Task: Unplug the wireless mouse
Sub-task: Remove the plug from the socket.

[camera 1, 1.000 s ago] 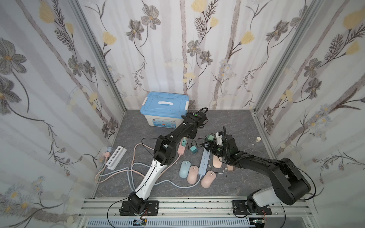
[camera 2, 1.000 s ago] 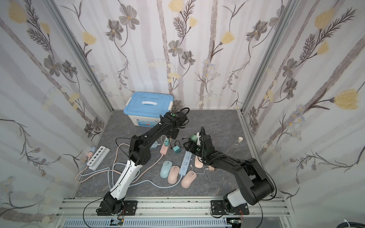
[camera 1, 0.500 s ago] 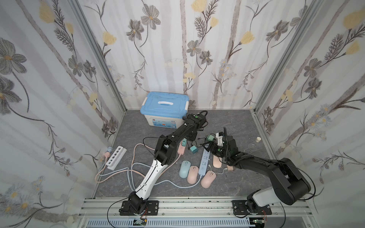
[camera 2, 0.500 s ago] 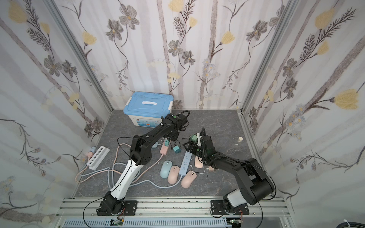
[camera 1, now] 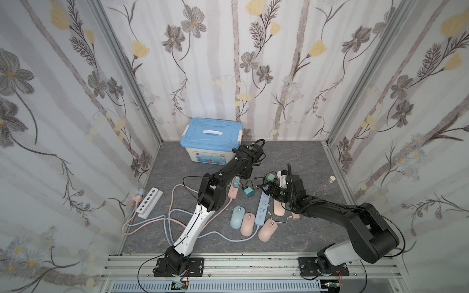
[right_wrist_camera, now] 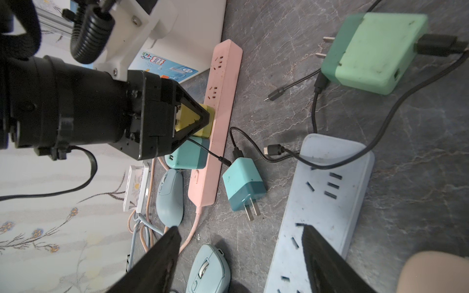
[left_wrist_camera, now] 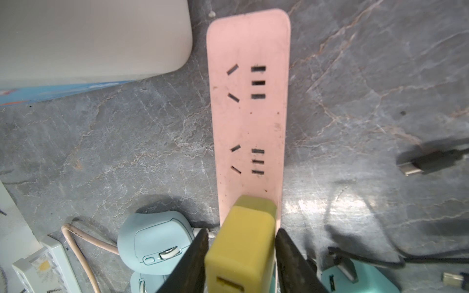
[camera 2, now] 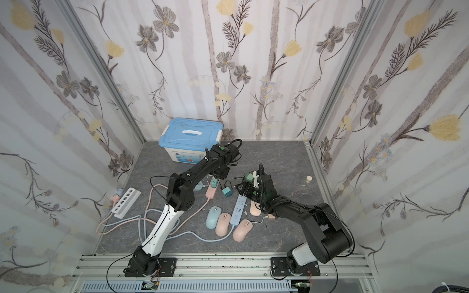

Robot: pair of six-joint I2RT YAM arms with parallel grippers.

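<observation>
A yellow charger (left_wrist_camera: 243,241) stands plugged into the pink power strip (left_wrist_camera: 250,114) on the grey floor. My left gripper (left_wrist_camera: 241,233) is shut on it, one black finger against each side; the right wrist view shows the same grip on the yellow charger (right_wrist_camera: 206,119). A light blue mouse (left_wrist_camera: 154,238) lies beside the strip, close to my left fingers. My right gripper (right_wrist_camera: 241,228) hangs open above the floor between another light blue mouse (right_wrist_camera: 208,271) and the blue power strip (right_wrist_camera: 324,197), holding nothing. In both top views the left gripper (camera 1: 245,175) hides the charger.
A teal charger (right_wrist_camera: 187,157) sits plugged next to the yellow one. A loose teal charger (right_wrist_camera: 243,185), a green adapter (right_wrist_camera: 373,50) and black cables lie between the strips. Pink mice (camera 1: 247,223) lie near the front. A blue lidded box (camera 1: 212,142) stands at the back, a white strip (camera 1: 149,203) at the left.
My left gripper's fingers have closed in onto the yellow charger. Both arms have stayed almost where they were, and the right gripper is as open as before.
</observation>
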